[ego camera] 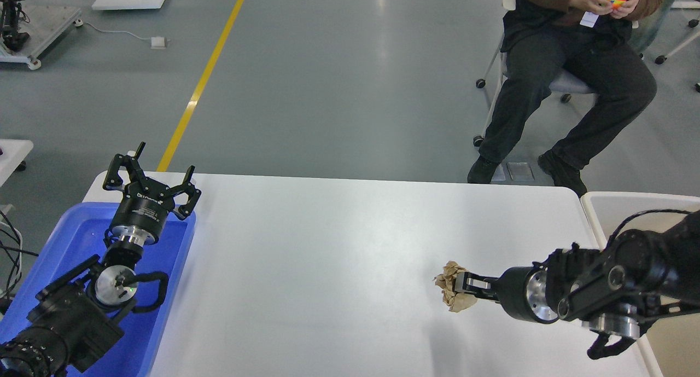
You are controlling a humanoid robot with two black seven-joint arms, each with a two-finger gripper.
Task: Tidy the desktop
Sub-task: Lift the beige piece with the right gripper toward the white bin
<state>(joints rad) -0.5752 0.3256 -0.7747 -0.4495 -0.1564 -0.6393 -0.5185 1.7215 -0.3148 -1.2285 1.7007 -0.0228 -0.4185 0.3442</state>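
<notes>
While the right gripper (pixel 465 289) has its two fingers pinched onto a crumpled ball of tan-brown paper (pixel 453 293), that wad hangs over the desktop (pixel 328 245), the large smooth white rectangular tabletop with rounded corners; it is lifted, not touching. Behind this gripper, back along its arm, stands the off-white rectangular bin (pixel 593 213), just beside the table's right end. Well apart, far to that gripper's left, the left gripper (pixel 150 177) hangs with its fingers spread wide and nothing between them, above the far edge of the blue plastic tray (pixel 180 267).

Judging from this, the paper is bound for the bin. The hold looks shallow: only the near side of the wad lies between the fingertips, so a quick swing could shake it loose onto the table. Crushed paper may also spring and slip. The bin's near wall could catch the wad if it is carried too low.
</notes>
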